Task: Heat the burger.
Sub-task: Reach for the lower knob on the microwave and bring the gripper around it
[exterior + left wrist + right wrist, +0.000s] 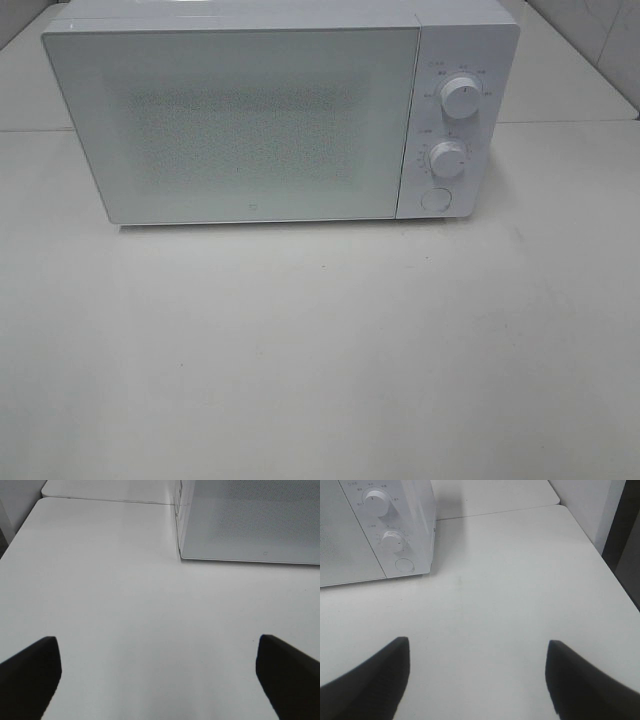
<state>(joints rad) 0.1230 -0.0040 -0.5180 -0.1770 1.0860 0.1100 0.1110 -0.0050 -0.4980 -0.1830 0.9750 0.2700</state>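
Observation:
The burger shows in none of the views. A white microwave (250, 110) stands at the back of the table with its door shut; two dials (461, 97) and a round button (435, 199) sit on its right panel. My left gripper (157, 672) hovers open over bare table in front of the microwave's left corner (182, 555), its dark fingertips (30, 672) wide apart with nothing between them. My right gripper (477, 672) is open too, empty, over the table to the right of the microwave's control panel (395, 540). Neither arm appears in the exterior high view.
The white table (320, 350) stretches in front of the microwave. A second table surface (110, 490) joins behind it. The table's right edge (615, 575) drops off beside a dark gap, and its left edge (15, 535) lies near a wall.

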